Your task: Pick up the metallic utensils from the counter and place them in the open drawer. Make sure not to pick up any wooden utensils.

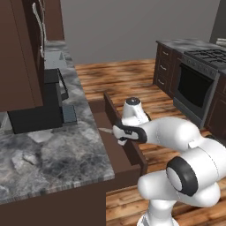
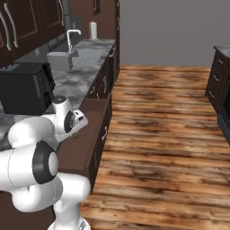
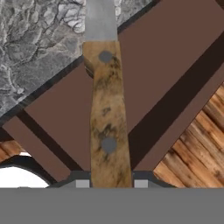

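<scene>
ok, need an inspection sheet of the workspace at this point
Surface: grey-white marbled stone counter, bare near the drawer.
Job's things: dark brown wooden open drawer, inside bare where visible; riveted wood-handled utensil with flat silver blade, blade reaching over the counter edge.
Clutter: black coffee machine and sink on the counter.
Grippers: hand shut on the utensil's handle, above the drawer.
Cables: nothing seen.
Surroundings: wood-plank floor, stove.

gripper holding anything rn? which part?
Yes: the gripper is shut on a knife-like utensil, held at the butt end of its riveted wooden handle, silver blade pointing away over the marble counter.
</scene>
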